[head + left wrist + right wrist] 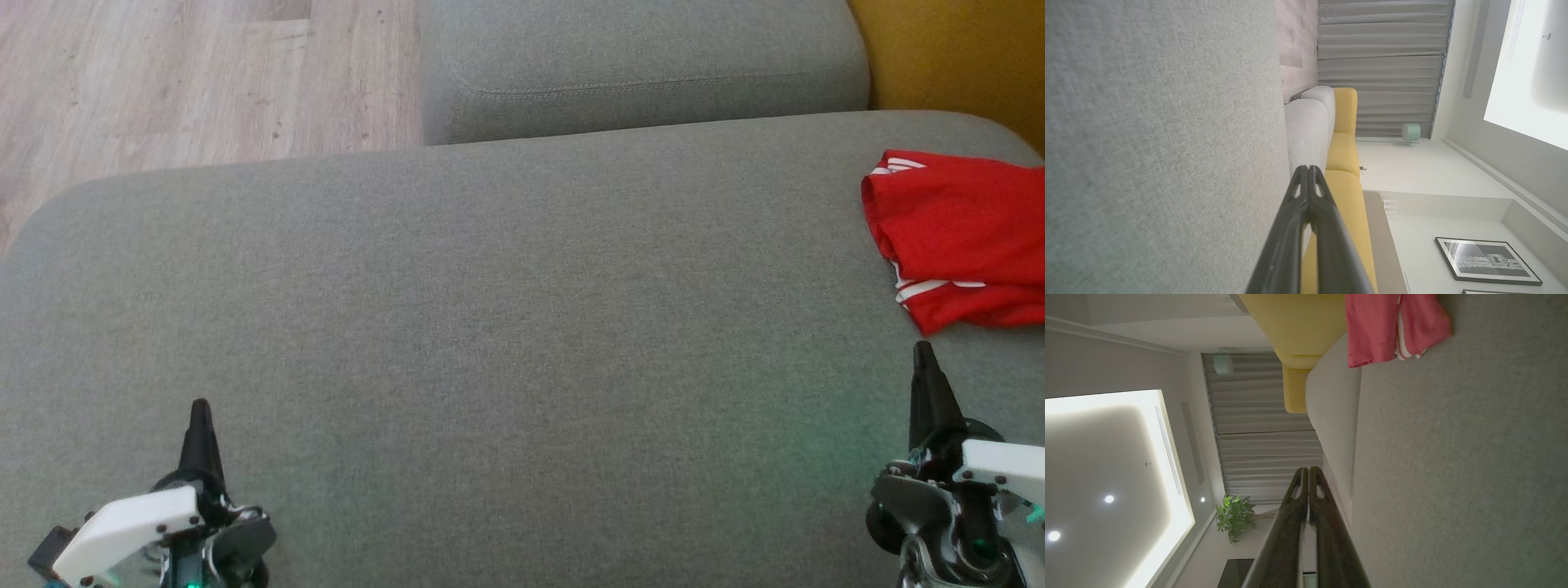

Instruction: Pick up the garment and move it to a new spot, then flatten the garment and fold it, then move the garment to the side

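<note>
A red garment with white stripes lies folded at the right edge of the grey sofa seat; the right wrist view shows the garment near its top. My right gripper is shut and empty, a short way in front of the garment and apart from it; its fingertips meet. Low at the left, my left gripper is shut on nothing, far from the garment, its fingers pressed together above the seat.
A second grey cushion sits behind the seat. Wooden floor lies beyond the seat's far left edge. A yellow sofa stands at the back right, close to the garment. The broad middle of the seat is bare fabric.
</note>
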